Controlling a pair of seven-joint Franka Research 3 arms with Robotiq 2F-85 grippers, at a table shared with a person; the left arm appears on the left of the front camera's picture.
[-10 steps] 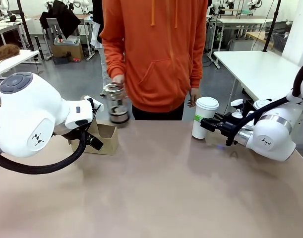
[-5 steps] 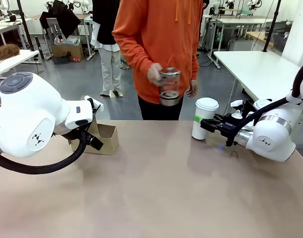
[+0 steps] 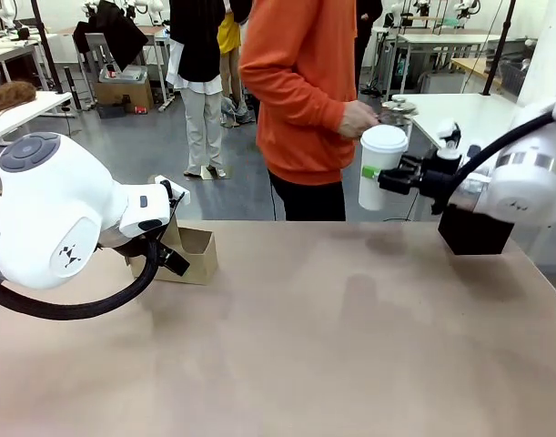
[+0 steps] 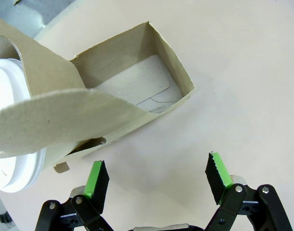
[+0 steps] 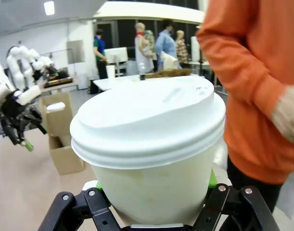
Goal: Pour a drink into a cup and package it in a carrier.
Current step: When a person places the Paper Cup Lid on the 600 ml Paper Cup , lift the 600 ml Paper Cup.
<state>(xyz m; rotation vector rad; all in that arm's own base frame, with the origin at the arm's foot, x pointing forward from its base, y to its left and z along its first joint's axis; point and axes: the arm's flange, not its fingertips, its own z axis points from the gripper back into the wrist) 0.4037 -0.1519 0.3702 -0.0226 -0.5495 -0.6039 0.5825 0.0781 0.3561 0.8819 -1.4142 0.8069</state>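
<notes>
My right gripper [image 3: 389, 176] is shut on the white lidded cup [image 3: 381, 167] and holds it upright in the air above the table's far right. In the right wrist view the cup [image 5: 151, 144] sits between the fingers of the right gripper [image 5: 154, 195]. The brown carrier [image 3: 192, 256] stands at the far left of the table. In the left wrist view my left gripper [image 4: 156, 173] hangs open low beside the carrier [image 4: 137, 91], which has one free pocket and a second white lidded cup [image 4: 9, 163] in the other. A person's hand [image 3: 358, 118] holds a metal-topped jug [image 3: 398, 107] behind the cup. The drink is hidden.
A black box [image 3: 473, 229] sits at the table's right edge under my right arm. The person in an orange hoodie [image 3: 300, 91] stands at the far side, turned to the right. A white table [image 3: 469, 114] stands behind on the right. The brown tabletop [image 3: 296, 346] is bare in the middle.
My right gripper has lifted the cup off the table and upward. The person has carried the jug from the left to the right and turned away. The left arm has not moved.
</notes>
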